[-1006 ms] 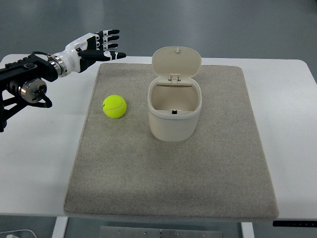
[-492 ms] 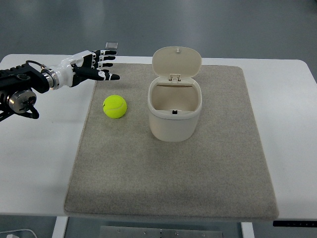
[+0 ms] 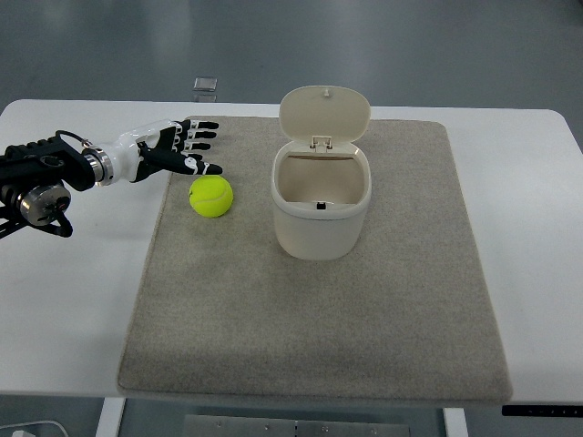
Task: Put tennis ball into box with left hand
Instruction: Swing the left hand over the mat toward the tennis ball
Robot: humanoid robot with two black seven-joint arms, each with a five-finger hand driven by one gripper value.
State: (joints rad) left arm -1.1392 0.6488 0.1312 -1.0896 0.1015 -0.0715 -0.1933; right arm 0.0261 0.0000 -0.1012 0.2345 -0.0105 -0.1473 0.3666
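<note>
Setting: white counter point(image 3: 82, 300) under a grey floor backdrop, with a beige mat point(image 3: 310, 319) covering most of it.
Small item: a clear little block point(image 3: 207, 86) sits at 12 o'clock, beyond the mat's far edge, just off the counter.
Tennis ball: the yellow-green tennis ball point(image 3: 210, 196) lies on the mat at about 9 o'clock from the box, near it but not touching.
Box: the cream box point(image 3: 322, 211) stands upright near the mat's middle, its hinged lid point(image 3: 324, 113) tipped up at 12 o'clock, mouth open.
My left robot hand: my left robot hand point(image 3: 173, 149) hovers at roughly 11 o'clock from the ball, just beside it, fingers point(image 3: 202, 134) spread and holding nothing.
My right side: not visible.
Handling, as I judge it: light, fuzzy felt that grips well, slightly springy, not fragile; round, so it may roll if I nudge it.
Where to hold: I would come from above and wrap fingers and thumb around its widest middle.
Step in hand: reaching; the grasp has not begun.
</note>
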